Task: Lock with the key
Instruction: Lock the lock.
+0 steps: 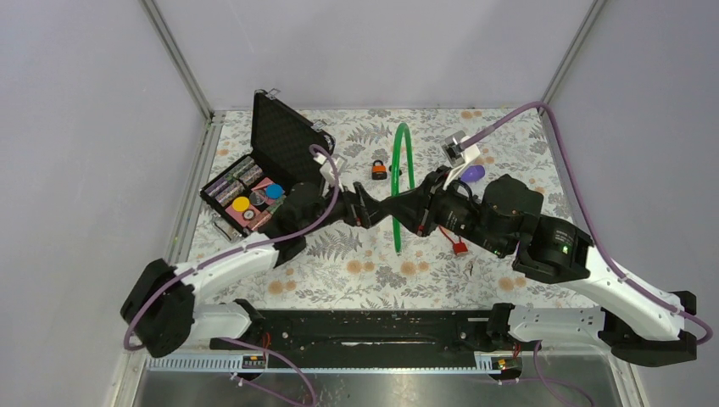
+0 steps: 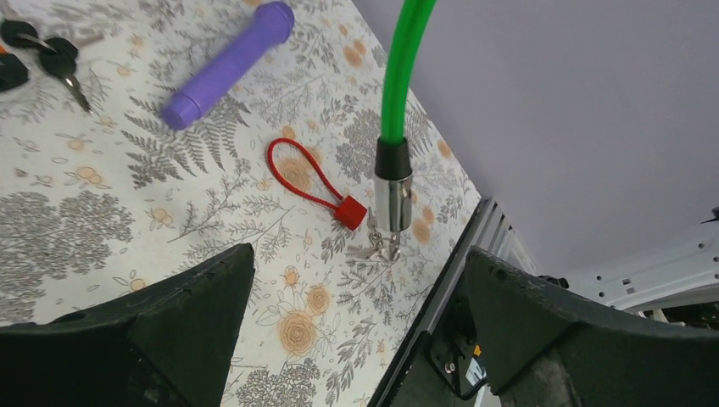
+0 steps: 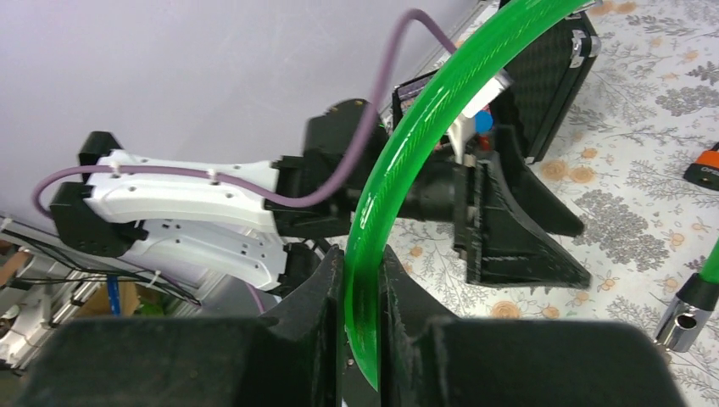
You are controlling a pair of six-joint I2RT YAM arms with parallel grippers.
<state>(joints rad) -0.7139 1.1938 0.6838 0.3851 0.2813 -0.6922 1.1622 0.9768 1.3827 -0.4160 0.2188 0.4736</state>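
Gripping the green cable lock [image 3: 424, 110] firmly at the lower centre of its view, our right gripper [image 3: 363, 292] stands the loop upright mid-table. Our left gripper [image 2: 358, 263] gapes wide and empty, facing the cable's metal end [image 2: 392, 197] and the small keys [image 2: 377, 248] lying on the table behind it. We judge the springy loop may swing or slip, making the jaws miss. We count one green cable lock, one red loop lock [image 2: 309, 178], one orange padlock [image 1: 379, 170], one purple handle [image 2: 229, 64] and two black-headed keys [image 2: 51, 51] at the upper left.

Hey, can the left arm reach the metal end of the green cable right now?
Probably yes: the left end effector is open, the cable has its metal end hanging straight ahead of it, and nothing sits between them.
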